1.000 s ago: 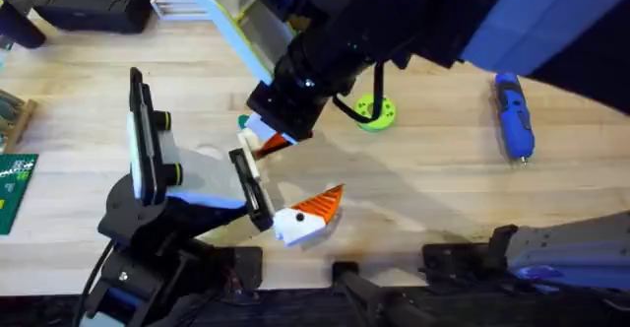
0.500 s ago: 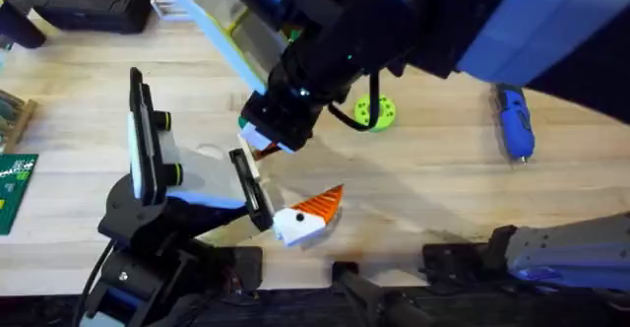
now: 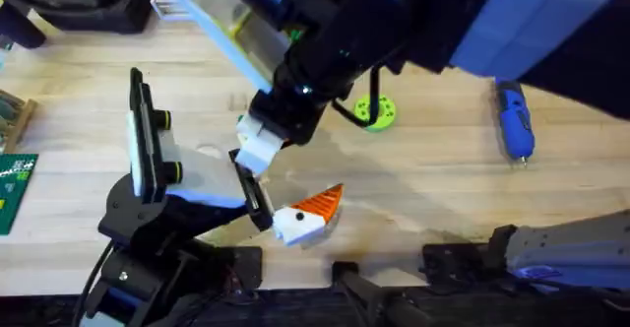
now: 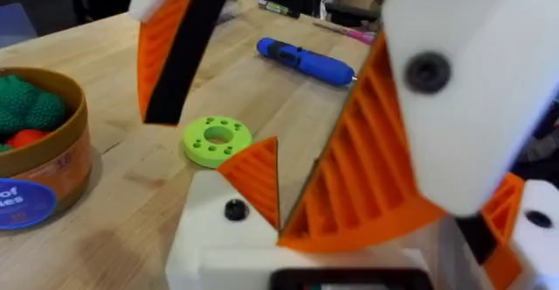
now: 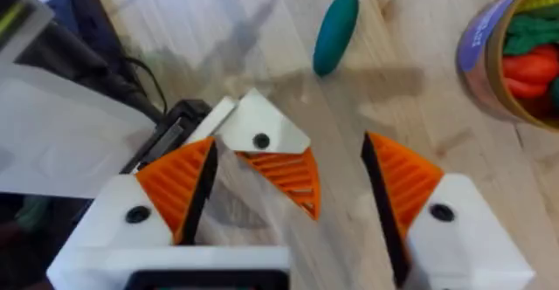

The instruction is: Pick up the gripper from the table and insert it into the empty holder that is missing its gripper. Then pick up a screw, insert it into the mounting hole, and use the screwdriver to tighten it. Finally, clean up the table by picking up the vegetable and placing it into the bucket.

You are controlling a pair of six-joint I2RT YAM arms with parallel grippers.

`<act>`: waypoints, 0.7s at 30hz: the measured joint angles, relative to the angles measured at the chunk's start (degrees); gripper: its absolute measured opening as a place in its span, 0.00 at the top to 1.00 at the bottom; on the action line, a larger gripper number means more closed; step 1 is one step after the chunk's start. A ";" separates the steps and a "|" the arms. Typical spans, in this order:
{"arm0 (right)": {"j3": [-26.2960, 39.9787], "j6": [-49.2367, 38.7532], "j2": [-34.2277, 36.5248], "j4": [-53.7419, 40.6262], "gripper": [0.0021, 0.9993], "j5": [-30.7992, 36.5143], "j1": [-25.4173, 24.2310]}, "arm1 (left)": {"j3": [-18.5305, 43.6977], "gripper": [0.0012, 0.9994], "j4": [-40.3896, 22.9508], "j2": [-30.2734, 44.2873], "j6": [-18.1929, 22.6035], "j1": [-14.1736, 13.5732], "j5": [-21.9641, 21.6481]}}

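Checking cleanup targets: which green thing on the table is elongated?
The dark teal vegetable, smooth and oblong; the bright green disc is round with a centre hole.

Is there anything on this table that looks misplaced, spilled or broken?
Only the vegetable: it lies loose on the table, apart from the bucket, which already holds other toys. Nothing looks spilled or broken.
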 joint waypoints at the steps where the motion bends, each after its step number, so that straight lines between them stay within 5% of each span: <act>1: 0.00 -0.23 -0.22 -0.07 0.04 0.80 -0.25 | 0.00 0.01 0.00 0.00 0.02 0.00 0.02; 9: 0.00 0.84 -3.69 -2.04 0.01 3.72 -0.13 | 0.00 0.01 0.02 0.01 0.46 0.00 0.14; 16: -0.26 4.06 -10.35 -7.12 0.01 4.61 -6.26 | 0.00 0.01 0.02 0.01 0.63 0.00 0.14; 21: -8.75 7.15 -17.81 -4.96 0.01 4.78 -10.64 | 0.00 0.01 0.02 0.02 0.65 0.00 0.15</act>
